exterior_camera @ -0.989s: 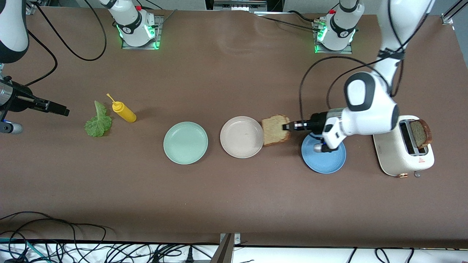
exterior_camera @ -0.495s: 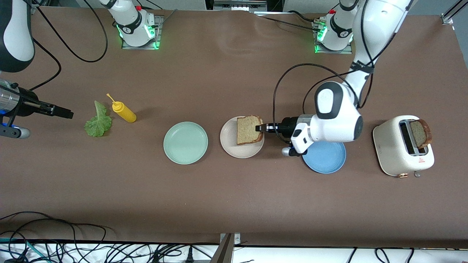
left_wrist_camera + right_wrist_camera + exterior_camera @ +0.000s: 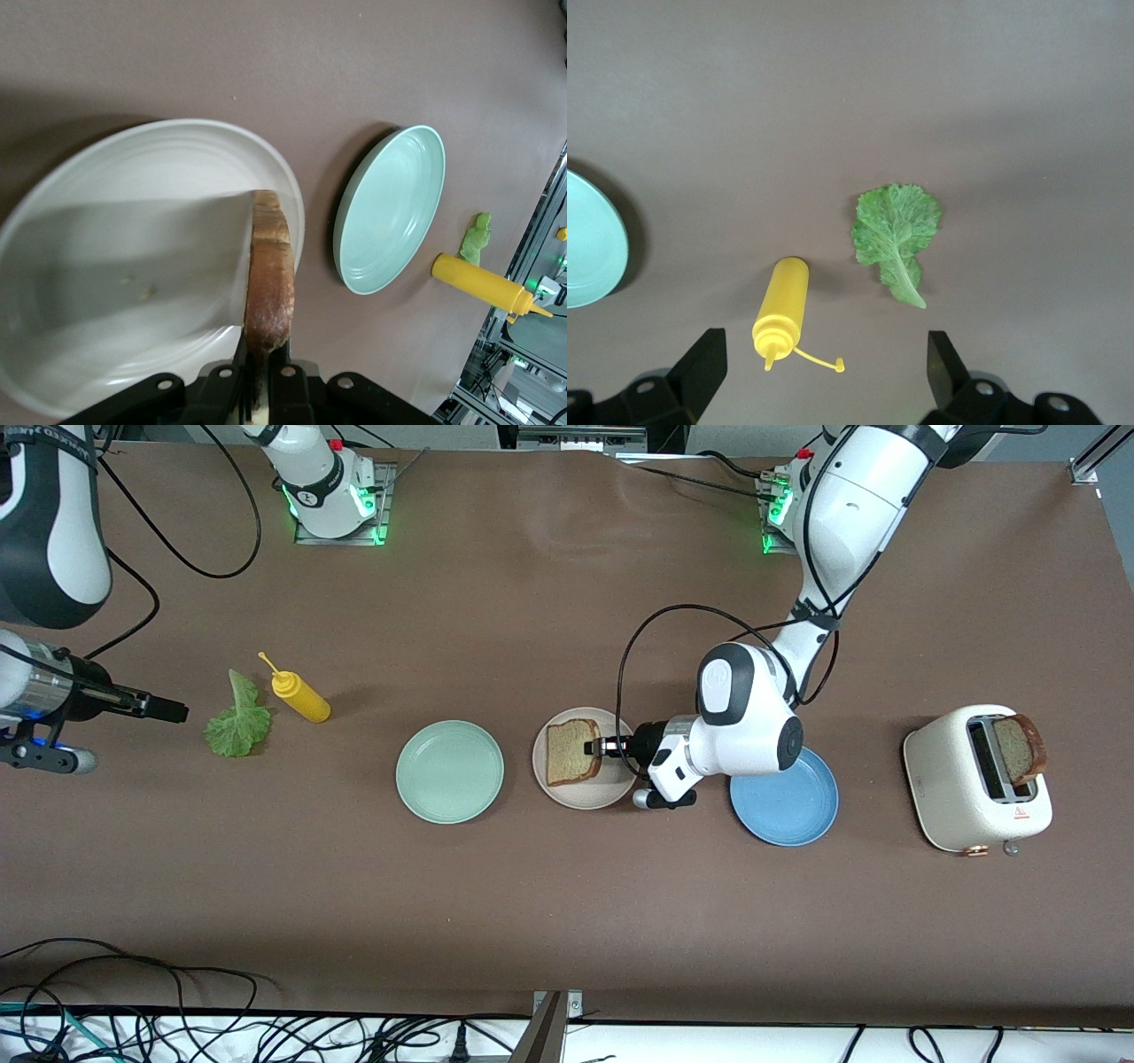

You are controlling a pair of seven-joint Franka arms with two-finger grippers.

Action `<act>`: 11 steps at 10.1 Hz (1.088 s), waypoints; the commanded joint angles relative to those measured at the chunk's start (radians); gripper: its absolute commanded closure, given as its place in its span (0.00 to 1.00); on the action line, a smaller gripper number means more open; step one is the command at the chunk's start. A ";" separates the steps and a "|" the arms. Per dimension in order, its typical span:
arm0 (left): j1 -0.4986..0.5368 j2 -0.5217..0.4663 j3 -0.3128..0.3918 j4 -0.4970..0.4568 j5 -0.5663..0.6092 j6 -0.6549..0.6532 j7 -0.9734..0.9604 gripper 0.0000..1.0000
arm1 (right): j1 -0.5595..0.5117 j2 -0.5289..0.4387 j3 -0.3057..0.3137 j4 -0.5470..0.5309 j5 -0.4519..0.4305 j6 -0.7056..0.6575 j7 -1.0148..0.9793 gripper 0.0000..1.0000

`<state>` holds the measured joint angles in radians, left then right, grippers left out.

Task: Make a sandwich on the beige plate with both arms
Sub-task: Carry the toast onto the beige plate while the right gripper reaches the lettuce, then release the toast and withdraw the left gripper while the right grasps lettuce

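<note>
A: Is any text, brand or number found legible on the equipment?

B: No complete word is read. A small red warning triangle is seen on the toaster (image 3: 977, 790), on the side turned toward the front camera, with a line of print beneath it that cannot be made out.

A: Are markings noted on the arms?

B: Whether either arm base carries an emblem can't be made out. Partial white lettering is visible on the right arm (image 3: 51, 531) at the frame's upper corner; it cannot be deciphered.

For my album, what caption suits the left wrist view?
Left pincer holding bread slice over beige plate.
</note>
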<state>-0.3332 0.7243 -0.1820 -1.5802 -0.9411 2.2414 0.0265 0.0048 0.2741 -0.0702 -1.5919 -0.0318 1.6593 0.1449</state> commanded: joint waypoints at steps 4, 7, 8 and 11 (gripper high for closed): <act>0.000 0.012 0.041 0.005 -0.028 -0.011 0.012 0.00 | -0.014 -0.012 -0.025 -0.323 -0.043 0.305 0.007 0.00; 0.002 0.009 0.099 -0.056 -0.019 -0.019 0.009 0.00 | -0.014 0.013 -0.083 -0.465 -0.043 0.419 -0.004 0.00; 0.003 0.010 0.105 -0.075 -0.019 -0.019 0.010 0.00 | -0.016 0.028 -0.088 -0.506 -0.043 0.462 -0.005 0.00; 0.010 -0.014 0.232 -0.107 -0.004 -0.025 0.007 0.00 | -0.016 0.100 -0.094 -0.510 -0.043 0.476 -0.007 0.00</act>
<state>-0.3273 0.7465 -0.0173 -1.6667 -0.9411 2.2333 0.0261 -0.0101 0.3508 -0.1594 -2.0983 -0.0591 2.1172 0.1420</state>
